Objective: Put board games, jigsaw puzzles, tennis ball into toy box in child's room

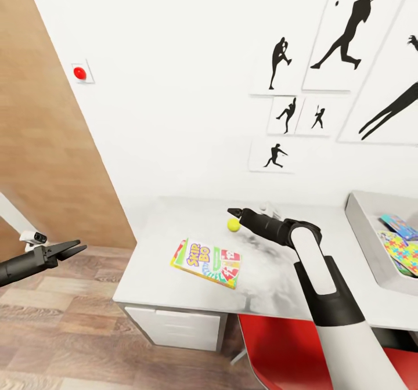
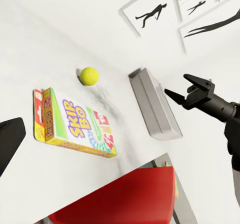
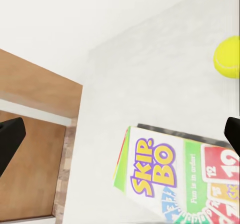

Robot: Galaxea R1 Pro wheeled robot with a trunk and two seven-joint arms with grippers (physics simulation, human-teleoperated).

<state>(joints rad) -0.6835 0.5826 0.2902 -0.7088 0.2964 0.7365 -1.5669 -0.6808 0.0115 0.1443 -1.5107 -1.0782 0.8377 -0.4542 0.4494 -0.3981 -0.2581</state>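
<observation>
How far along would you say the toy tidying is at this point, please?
Partly done: the grey bin already holds a jigsaw puzzle and a blue box. In hand: the right gripper, open, hangs by the tennis ball without holding it. Left: the ball and the Skip-Bo box on the table. The left gripper is open off the table.

Table (image 1: 174,245): pale grey top, white drawers beneath its near left corner. Lying directly on it: SKIP-BO board game (image 1: 207,262), flat, near the front edge; tennis ball (image 1: 233,224), behind the box and apart from it; grey toy box (image 1: 364,236) at the right end.
</observation>
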